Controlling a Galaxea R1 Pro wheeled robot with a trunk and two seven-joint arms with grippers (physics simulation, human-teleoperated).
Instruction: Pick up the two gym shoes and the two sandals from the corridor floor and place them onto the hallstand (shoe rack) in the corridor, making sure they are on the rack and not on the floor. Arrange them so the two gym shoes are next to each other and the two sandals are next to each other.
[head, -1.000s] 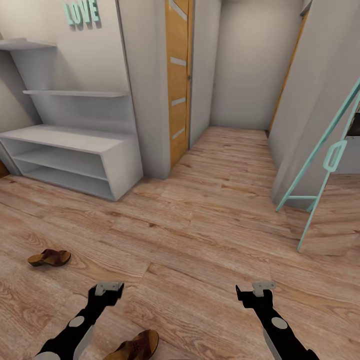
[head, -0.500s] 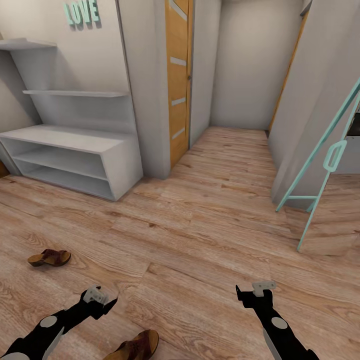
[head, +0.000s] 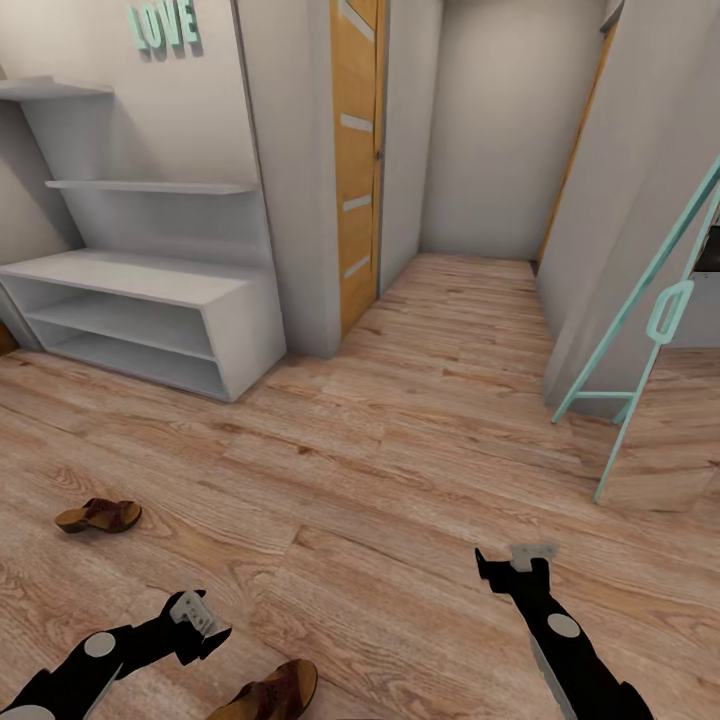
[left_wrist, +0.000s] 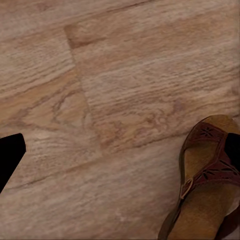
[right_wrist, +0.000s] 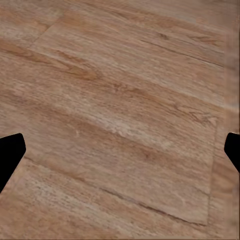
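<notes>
Two brown sandals lie on the corridor floor (head: 400, 470). One sandal (head: 100, 516) is at the left, the other sandal (head: 270, 692) at the picture's lower edge. My left gripper (head: 203, 624) hovers just left of the near sandal (left_wrist: 210, 192), open, with nothing between its fingers. Over bare planks at the lower right, my right gripper (head: 515, 562) is open and empty too. The white-grey hallstand (head: 140, 290) stands against the left wall, its top and shelves bare. The gym shoes are out of view.
A wall corner and an orange door (head: 357, 150) stand right of the hallstand, and the corridor runs on behind. A turquoise-framed mirror stands at the right. Wall shelves (head: 150, 187) hang above the hallstand.
My left arm has swung out to the left and sunk lower, bringing its gripper closer to the near sandal. The right gripper has edged slightly forward. The sandals have not moved.
</notes>
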